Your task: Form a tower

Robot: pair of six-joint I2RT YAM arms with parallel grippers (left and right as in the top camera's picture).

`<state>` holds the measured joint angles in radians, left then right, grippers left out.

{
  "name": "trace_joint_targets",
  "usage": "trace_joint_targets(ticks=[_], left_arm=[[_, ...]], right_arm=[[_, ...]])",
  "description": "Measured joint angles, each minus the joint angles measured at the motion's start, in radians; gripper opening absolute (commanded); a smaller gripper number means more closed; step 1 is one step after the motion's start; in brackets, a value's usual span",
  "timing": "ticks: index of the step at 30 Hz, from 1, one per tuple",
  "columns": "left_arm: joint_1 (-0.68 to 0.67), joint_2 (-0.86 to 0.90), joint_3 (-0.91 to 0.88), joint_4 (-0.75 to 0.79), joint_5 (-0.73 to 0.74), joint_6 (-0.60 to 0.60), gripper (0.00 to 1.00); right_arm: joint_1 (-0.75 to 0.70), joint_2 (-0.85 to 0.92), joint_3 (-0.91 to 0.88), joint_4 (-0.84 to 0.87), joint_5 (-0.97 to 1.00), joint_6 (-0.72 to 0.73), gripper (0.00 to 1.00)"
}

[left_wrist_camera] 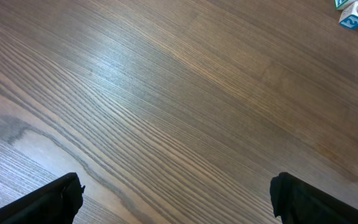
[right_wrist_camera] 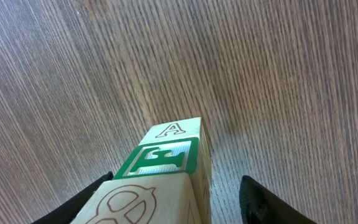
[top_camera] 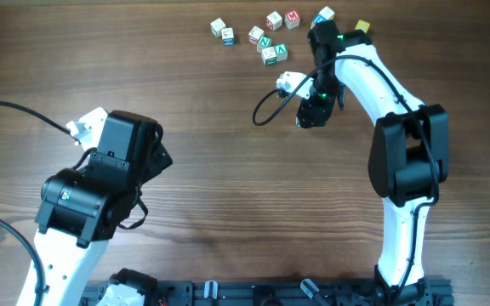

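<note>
My right pincer stands partly open around the tower. One finger seems to touch its side. The other is set off from it, with bare wood showing between, so nothing is clamped yet. The tower is three cubes: the lowest bears an A, the middle one a green E, and the upper cube, nearest my camera, bears a reddish outline. From overhead, my own wrist hides the tower.

The danger, as I judge it, is that lopsided straddle. If I close from here, the touching finger would shove first, and the upper cube could slide off or the whole tower tip. The loose cubes lie scattered just beyond the tower, so a careless swing could knock them too.

My left pincer is spread wide over bare wood, well apart from the tower.

The surface is dark wood grain. A black rail runs along its edge, well behind the tower on my side. Nothing of the room shows.
</note>
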<state>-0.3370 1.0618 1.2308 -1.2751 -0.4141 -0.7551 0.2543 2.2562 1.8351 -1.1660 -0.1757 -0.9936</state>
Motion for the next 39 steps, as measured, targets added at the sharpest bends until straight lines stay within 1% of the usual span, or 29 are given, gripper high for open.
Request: trace_joint_targets(ticks=[2, 7, 11, 12, 13, 14, 15, 16, 17, 18, 19, 20, 21, 25, 28, 30, 31, 32, 34, 37, 38, 39], left_arm=[[0.000, 0.000, 0.000, 0.000, 0.000, 0.000, 1.00], [0.000, 0.000, 0.000, 0.000, 0.000, 0.000, 1.00], [0.000, 0.000, 0.000, 0.000, 0.000, 0.000, 1.00], [0.000, 0.000, 0.000, 0.000, 0.000, 0.000, 1.00], [0.000, 0.000, 0.000, 0.000, 0.000, 0.000, 1.00], [0.000, 0.000, 0.000, 0.000, 0.000, 0.000, 1.00], [0.000, 0.000, 0.000, 0.000, 0.000, 0.000, 1.00], [0.000, 0.000, 0.000, 0.000, 0.000, 0.000, 1.00], [0.000, 0.000, 0.000, 0.000, 0.000, 0.000, 1.00], [0.000, 0.000, 0.000, 0.000, 0.000, 0.000, 1.00], [0.000, 0.000, 0.000, 0.000, 0.000, 0.000, 1.00], [0.000, 0.000, 0.000, 0.000, 0.000, 0.000, 1.00], [0.000, 0.000, 0.000, 0.000, 0.000, 0.000, 1.00], [0.000, 0.000, 0.000, 0.000, 0.000, 0.000, 1.00], [0.000, 0.000, 0.000, 0.001, 0.000, 0.000, 1.00], [0.000, 0.000, 0.000, 0.000, 0.000, 0.000, 1.00], [0.000, 0.000, 0.000, 0.000, 0.000, 0.000, 1.00], [0.000, 0.000, 0.000, 0.000, 0.000, 0.000, 1.00], [0.000, 0.000, 0.000, 0.000, 0.000, 0.000, 1.00], [0.000, 0.000, 0.000, 0.000, 0.000, 0.000, 1.00], [0.000, 0.000, 0.000, 0.000, 0.000, 0.000, 1.00], [0.000, 0.000, 0.000, 0.000, 0.000, 0.000, 1.00]], right_arm=[[0.000, 0.000, 0.000, 0.002, 0.000, 0.000, 0.60], [0.000, 0.000, 0.000, 0.003, 0.001, 0.000, 0.51], [0.000, 0.000, 0.000, 0.003, 0.016, 0.000, 0.51], [0.000, 0.000, 0.000, 0.003, 0.019, 0.000, 0.52], [0.000, 0.000, 0.000, 0.003, 0.019, 0.000, 0.60], [0.000, 0.000, 0.000, 0.004, 0.020, 0.000, 0.64], [0.000, 0.000, 0.000, 0.005, 0.020, 0.002, 0.70], [0.000, 0.000, 0.000, 0.007, 0.022, -0.001, 0.72], [0.000, 0.000, 0.000, 0.007, 0.023, 0.003, 0.75], [0.000, 0.000, 0.000, 0.007, 0.023, 0.003, 0.84], [0.000, 0.000, 0.000, 0.007, 0.023, 0.005, 0.88], [0.000, 0.000, 0.000, 0.008, 0.022, 0.006, 0.90], [0.000, 0.000, 0.000, 0.013, 0.020, 0.010, 0.99], [0.011, 0.000, 0.008, 0.014, 0.019, 0.047, 1.00], [0.040, 0.000, 0.089, -0.031, 0.019, 0.106, 1.00], [0.061, -0.003, 0.164, -0.046, 0.019, 0.180, 1.00], [0.069, -0.008, 0.202, -0.045, 0.019, 0.239, 1.00], [0.077, -0.022, 0.245, -0.040, 0.018, 0.329, 1.00], [0.081, -0.054, 0.291, -0.008, 0.028, 0.571, 1.00], [0.077, -0.097, 0.311, -0.040, 0.069, 1.039, 1.00], [0.076, -0.101, 0.311, -0.052, 0.076, 1.162, 1.00], [0.076, -0.101, 0.311, -0.053, 0.081, 1.241, 1.00]])
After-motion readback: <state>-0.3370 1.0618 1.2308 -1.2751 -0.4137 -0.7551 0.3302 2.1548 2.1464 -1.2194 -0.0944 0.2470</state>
